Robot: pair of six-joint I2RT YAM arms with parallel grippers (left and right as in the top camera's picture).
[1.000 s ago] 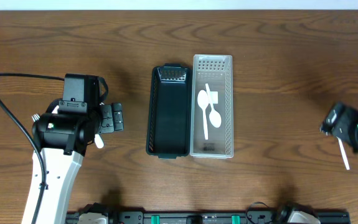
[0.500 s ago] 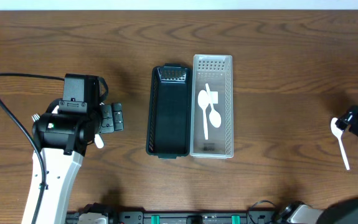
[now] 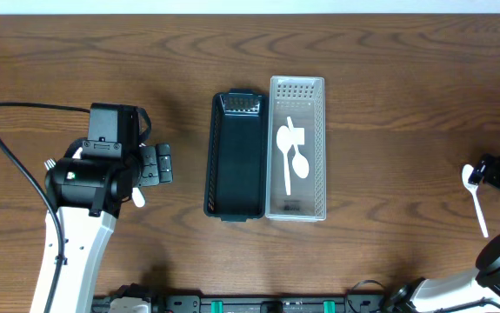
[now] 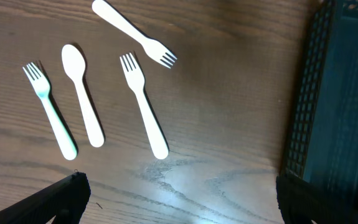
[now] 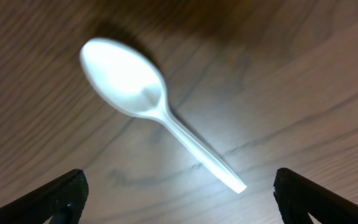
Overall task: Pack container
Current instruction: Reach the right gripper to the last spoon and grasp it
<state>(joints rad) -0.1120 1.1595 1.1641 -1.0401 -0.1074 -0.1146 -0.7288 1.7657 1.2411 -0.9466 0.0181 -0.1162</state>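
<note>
Jaws of my right gripper spread wide, empty, over a spoon mid-frame. My left gripper also open, above three forks and a loose spoon, upper left. Overhead center: clear container holds two packed spoons; black tray looks empty. Five pieces left, I judge.

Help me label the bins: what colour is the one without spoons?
The bin is black; overhead shows it best.
</note>
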